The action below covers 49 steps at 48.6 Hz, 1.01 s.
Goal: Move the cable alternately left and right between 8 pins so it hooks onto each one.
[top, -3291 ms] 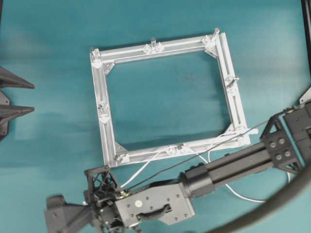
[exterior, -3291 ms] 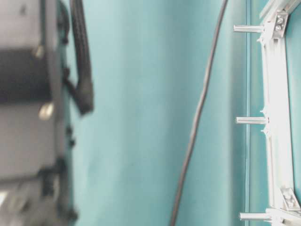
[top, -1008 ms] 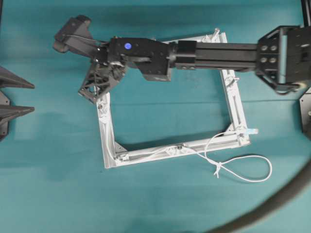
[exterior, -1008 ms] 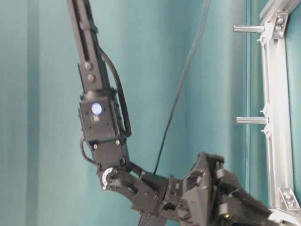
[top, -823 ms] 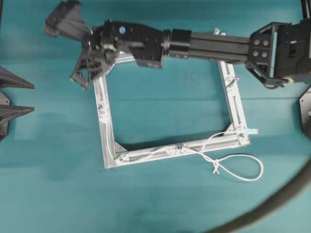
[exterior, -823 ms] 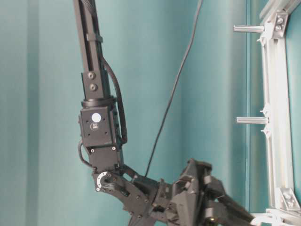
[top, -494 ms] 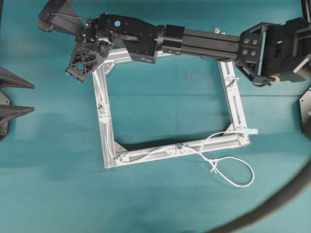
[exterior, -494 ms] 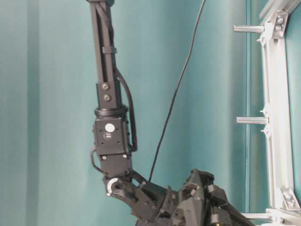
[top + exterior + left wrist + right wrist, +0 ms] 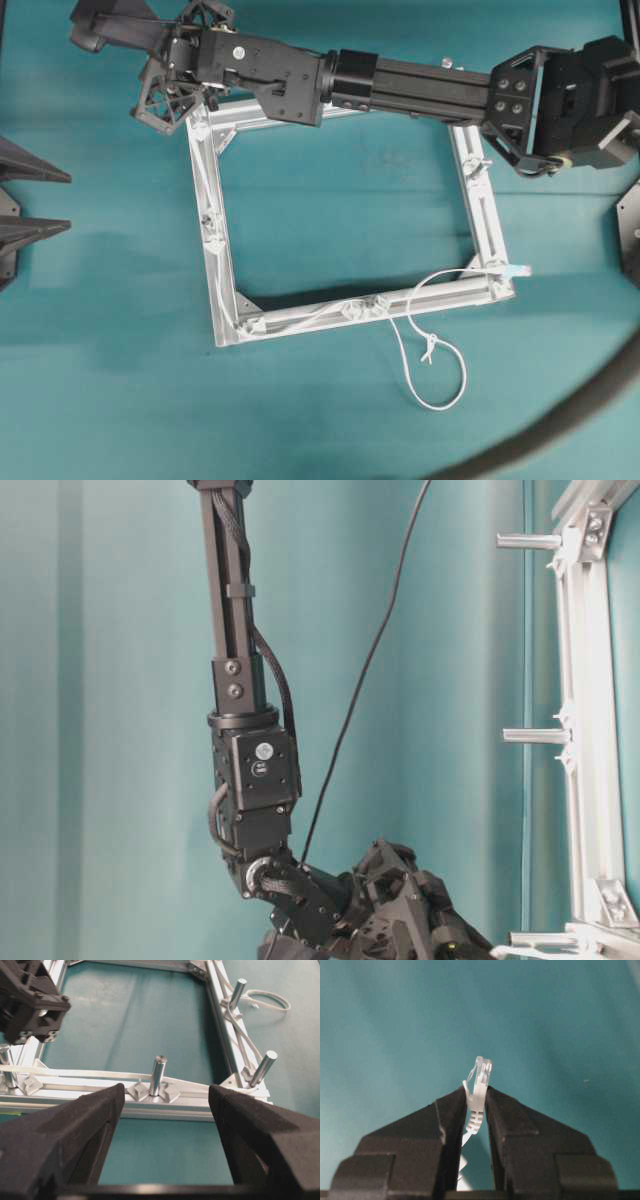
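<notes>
The square silver frame (image 9: 480, 215) lies mid-table with short pins on it, such as one on the left rail (image 9: 210, 215) and one on the bottom rail (image 9: 365, 303). The white cable (image 9: 437, 378) loops below the bottom rail, follows that rail to the bottom-left corner, then climbs the left rail to the top-left corner. There my right gripper (image 9: 165, 100) is shut on the cable's pale plug (image 9: 481, 1072), which pokes out between the fingers (image 9: 451, 1110). My left gripper (image 9: 166, 1094) stands wide open and empty, left of the frame, facing the left-rail pin (image 9: 158, 1075).
My right arm (image 9: 420, 85) stretches across the frame's top rail and hides it. A thick dark hose (image 9: 560, 420) curves through the near right corner. A thin black wire (image 9: 370, 660) hangs beside the arm. The left gripper's fingers (image 9: 35, 170) sit at the left edge.
My right gripper has carried the plug further up and left, past the frame's top-left corner. The loose loop below the bottom rail has shrunk and slid left. The left gripper has not moved.
</notes>
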Motion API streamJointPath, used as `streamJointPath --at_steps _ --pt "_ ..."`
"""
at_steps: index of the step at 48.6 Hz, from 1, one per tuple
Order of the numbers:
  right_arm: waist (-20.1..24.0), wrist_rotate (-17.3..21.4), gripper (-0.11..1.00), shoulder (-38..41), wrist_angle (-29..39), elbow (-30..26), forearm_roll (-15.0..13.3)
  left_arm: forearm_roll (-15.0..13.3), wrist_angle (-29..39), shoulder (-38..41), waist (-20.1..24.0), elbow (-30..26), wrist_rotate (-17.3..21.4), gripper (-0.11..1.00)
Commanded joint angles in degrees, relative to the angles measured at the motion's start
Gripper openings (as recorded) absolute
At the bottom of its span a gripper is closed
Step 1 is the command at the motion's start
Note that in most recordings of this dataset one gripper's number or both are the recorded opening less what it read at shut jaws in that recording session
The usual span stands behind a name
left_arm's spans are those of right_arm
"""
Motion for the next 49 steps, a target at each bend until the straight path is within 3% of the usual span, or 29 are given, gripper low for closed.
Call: streamJointPath --at_steps 1,13,21,33,49 --pt "-0.26 3.78 0.15 -1.41 -0.35 -1.85 -3.52 0.18 -0.26 0.79 -0.18 -1.23 -0.26 0.76" --pt "-0.70 14.15 0.15 -1.41 3.16 -1.76 -7.82 0.26 -0.26 0.79 -0.18 -1.23 -0.26 0.76" --pt "-0.70 14.33 0.15 -1.85 5.54 -1.67 -7.65 0.18 -0.26 0.79 -0.18 -1.23 -0.26 0.76" --pt "0.26 14.77 0.15 -3.16 6.06 -1.67 -4.39 0.18 -0.26 0.79 -0.18 -1.23 -0.26 0.76" --pt "1.76 17.93 0.15 -4.75 10.46 -1.14 -5.01 0.18 -0.26 0.88 -0.18 -1.23 -0.26 0.76"
